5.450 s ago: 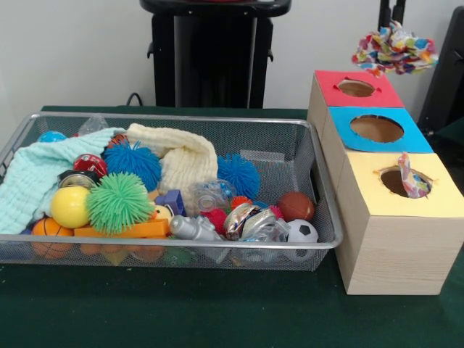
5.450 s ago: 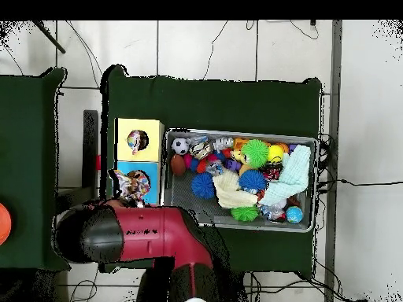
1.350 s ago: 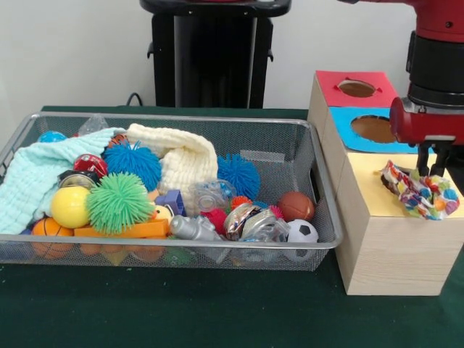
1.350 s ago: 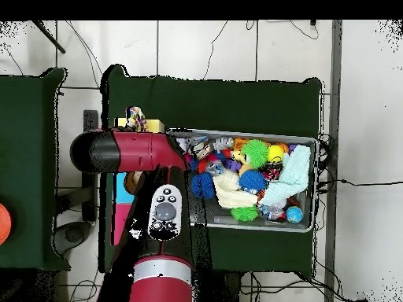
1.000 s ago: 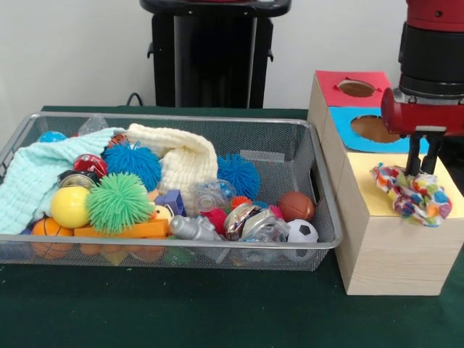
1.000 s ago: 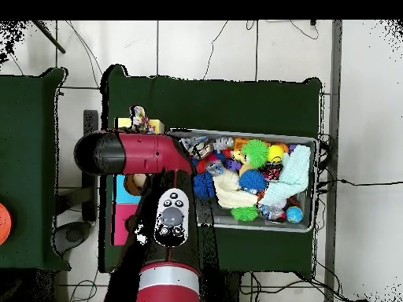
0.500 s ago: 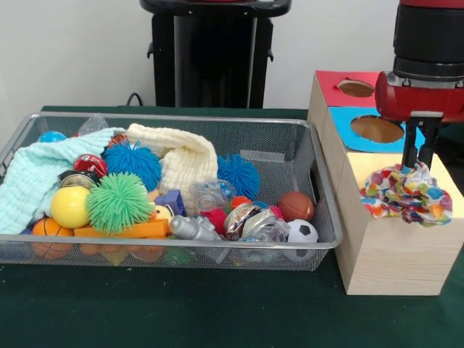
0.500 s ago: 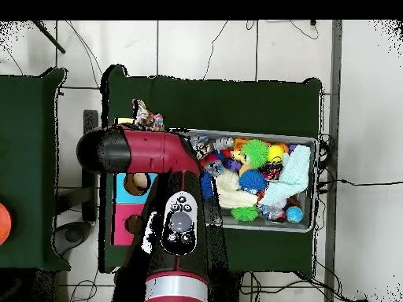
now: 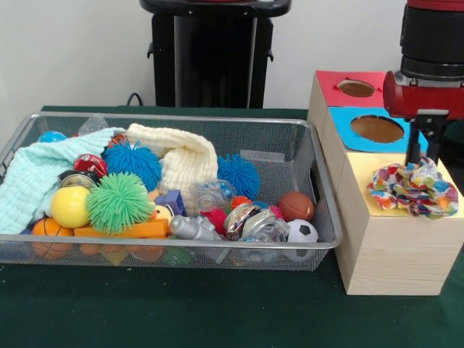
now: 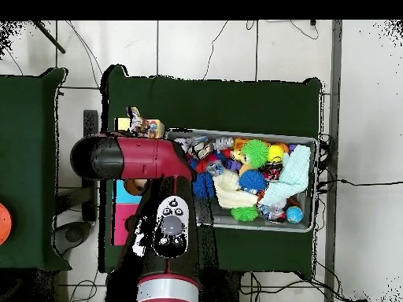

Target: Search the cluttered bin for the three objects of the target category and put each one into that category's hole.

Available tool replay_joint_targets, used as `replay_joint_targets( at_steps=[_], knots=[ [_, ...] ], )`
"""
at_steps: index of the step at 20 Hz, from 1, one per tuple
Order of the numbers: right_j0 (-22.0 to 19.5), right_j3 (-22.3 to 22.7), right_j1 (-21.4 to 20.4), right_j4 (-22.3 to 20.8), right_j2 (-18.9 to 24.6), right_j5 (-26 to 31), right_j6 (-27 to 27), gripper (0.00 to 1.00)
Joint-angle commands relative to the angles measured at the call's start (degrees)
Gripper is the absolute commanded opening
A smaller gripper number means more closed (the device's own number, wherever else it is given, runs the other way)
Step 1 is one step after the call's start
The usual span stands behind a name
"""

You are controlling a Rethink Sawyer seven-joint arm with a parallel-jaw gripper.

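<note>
- The gripper (image 9: 424,156) is hanging over the yellow top (image 9: 366,174) of the wooden box (image 9: 395,246), its two dark fingers (image 9: 414,147) pointing straight down and standing narrowly apart.
- The fingers are pinching the top of a multicoloured cloth scrunchie (image 9: 413,188), which is bunching on the yellow surface and covering the place where that section's hole lies, so the hole itself is hidden.
- Whether the scrunchie is resting its weight on the box or hanging just above it cannot be told from the front view.
- In the overhead view the scrunchie (image 10: 144,124) is showing at the yellow end of the box, just beyond the red arm (image 10: 138,157).
- The blue section's hole (image 9: 376,128) and the red section's hole (image 9: 356,88) are lying open and uncovered behind the gripper.
- The wire basket (image 9: 319,210) is standing just beside the box on the green table (image 9: 217,312).
- Inside it are lying a pale blue cloth (image 9: 32,177), a cream knitted cloth (image 9: 181,156), a green spiky ball (image 9: 119,201), two blue spiky balls (image 9: 133,163), a yellow ball (image 9: 69,207), a small football (image 9: 302,232) and a small brown basketball (image 9: 296,206).
</note>
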Motion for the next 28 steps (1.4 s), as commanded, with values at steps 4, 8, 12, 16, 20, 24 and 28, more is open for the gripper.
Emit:
replay_joint_targets(
  at_steps=[4, 8, 12, 16, 20, 24, 28],
  knots=[
    [0.2, 6.8, -0.2, 1.9, 1.6, 0.1, 12.6, 1.0],
    [0.9, 6.4, 0.1, 1.8, 0.6, -0.2, 13.2, 1.0],
    [2.1, 4.6, 0.8, 2.1, -1.5, 2.6, 14.5, 1.0],
    [2.0, 5.3, 1.2, 2.9, -1.2, 0.3, 14.7, 1.0],
    [1.9, 5.8, 0.3, 3.2, -1.3, 0.9, 14.2, 1.0],
    [1.6, 6.0, -1.2, 3.4, -1.3, 2.8, 13.4, 1.0],
    [1.0, 5.4, -2.3, 3.5, -0.9, 4.4, 11.8, 1.0]
  ],
)
